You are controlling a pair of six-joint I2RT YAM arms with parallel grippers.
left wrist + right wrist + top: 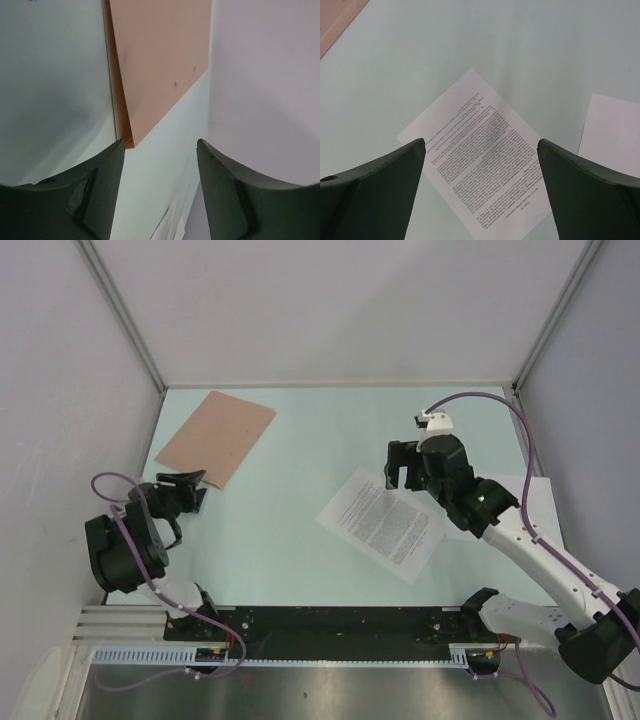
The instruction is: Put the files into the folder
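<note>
The salmon folder [216,436] lies flat at the far left of the table; the left wrist view shows its near corner [157,65] just beyond the fingers. My left gripper [186,487] is open and empty, just short of the folder's near edge. The printed sheet [380,523] lies in the middle right, also seen in the right wrist view [482,160]. My right gripper [402,466] is open and empty, held above that sheet's far corner. The plain white sheet [535,502] lies at the right, mostly under the right arm, and shows in the right wrist view [612,135].
White walls with metal corner posts [120,310] enclose the pale green table [300,540] on three sides. A black rail [330,630] with cable chain runs along the near edge between the arm bases.
</note>
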